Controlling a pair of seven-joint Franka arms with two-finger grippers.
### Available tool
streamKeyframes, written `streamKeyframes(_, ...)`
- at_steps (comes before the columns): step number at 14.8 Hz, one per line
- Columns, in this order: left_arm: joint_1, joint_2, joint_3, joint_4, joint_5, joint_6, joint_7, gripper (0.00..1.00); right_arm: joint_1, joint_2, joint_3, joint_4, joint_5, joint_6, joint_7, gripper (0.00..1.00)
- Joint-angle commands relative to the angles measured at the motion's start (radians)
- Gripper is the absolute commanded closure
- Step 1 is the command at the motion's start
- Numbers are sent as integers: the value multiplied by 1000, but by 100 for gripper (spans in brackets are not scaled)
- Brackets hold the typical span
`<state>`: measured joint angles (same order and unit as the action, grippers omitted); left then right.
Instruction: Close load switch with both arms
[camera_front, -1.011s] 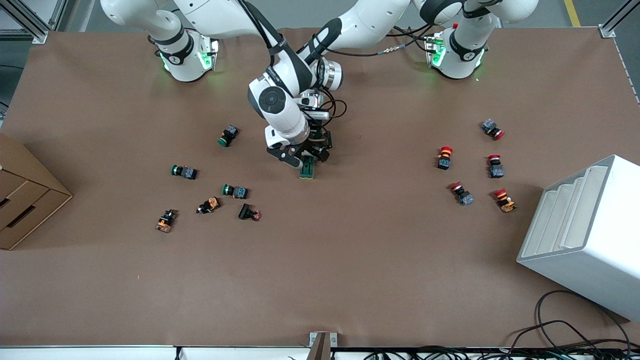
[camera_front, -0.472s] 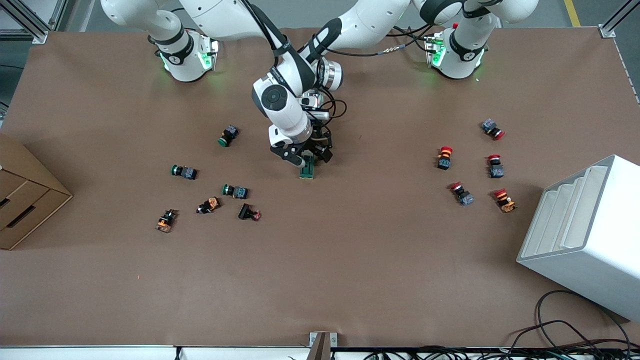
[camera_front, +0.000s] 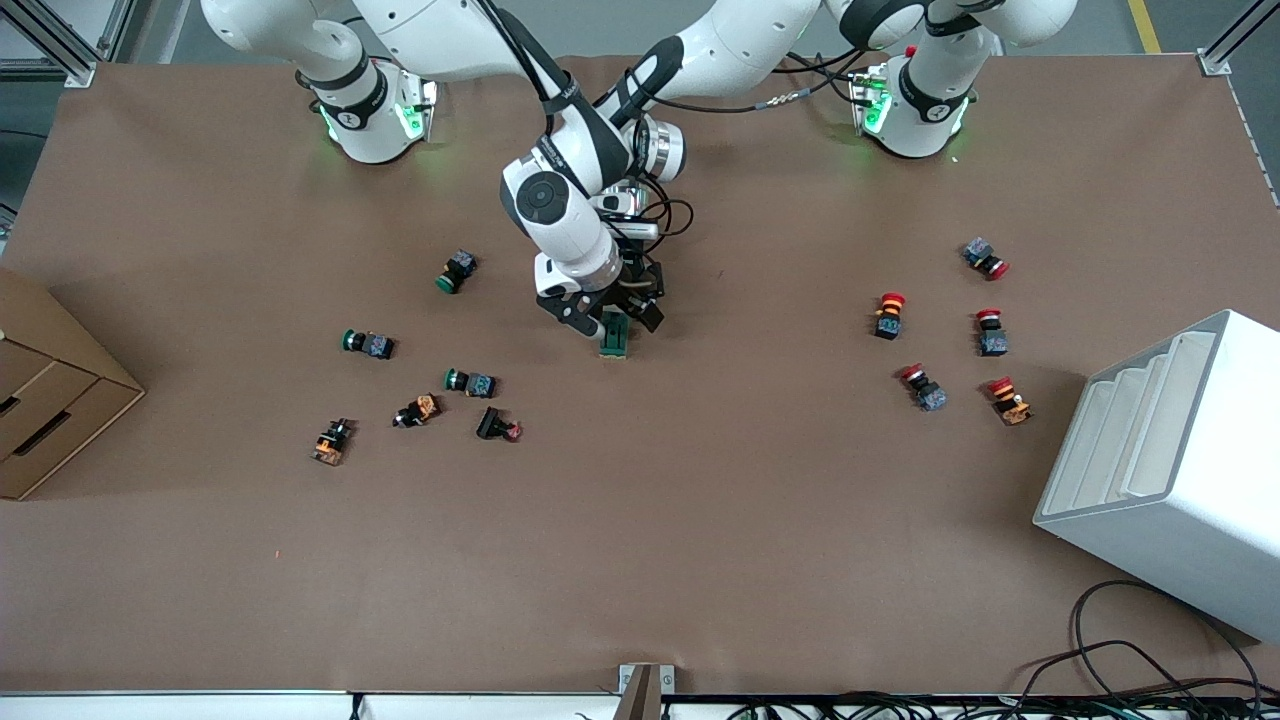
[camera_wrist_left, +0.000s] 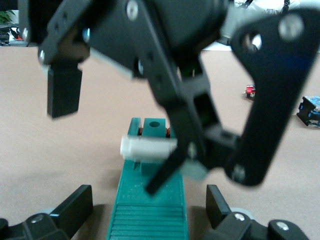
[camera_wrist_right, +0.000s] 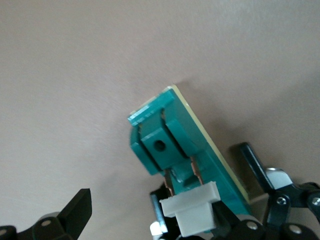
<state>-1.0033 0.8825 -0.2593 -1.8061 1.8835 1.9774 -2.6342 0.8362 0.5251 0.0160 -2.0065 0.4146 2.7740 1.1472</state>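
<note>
Load switch (camera_front: 614, 335) sits mid-bench, my left claw (camera_wrist_left: 145, 200) spread astride its body, right claw (camera_front: 603, 312) also released over its white lever (camera_wrist_left: 148, 146). I judge lever not yet closed.

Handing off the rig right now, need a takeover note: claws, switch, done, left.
Left claw: open, straddling the dark green rectangular load switch, not clamping it.
Right claw: open, over the switch's white plastic lever.
Switch: lying on the brown table, about midway between the two arms' ends.
Done: both arms are at the switch.
Left: probably grip the body and push the lever home; closure not confirmed.
</note>
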Motion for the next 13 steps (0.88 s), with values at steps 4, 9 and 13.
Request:
streamKeyframes(4, -3, 42, -3, 31, -11, 23, -32, 0, -51, -11, -2, 52, 13, -37, -11, 0)
streamKeyframes(9, 5, 44, -1, 31, -11, 24, -30, 0, -78, -7, -5, 89, 7, -42, -18, 0)
streamKeyframes(13, 8, 53, -1, 31, -11, 28, -27, 0, -89, 9, -5, 121, 4, -62, -15, 0)
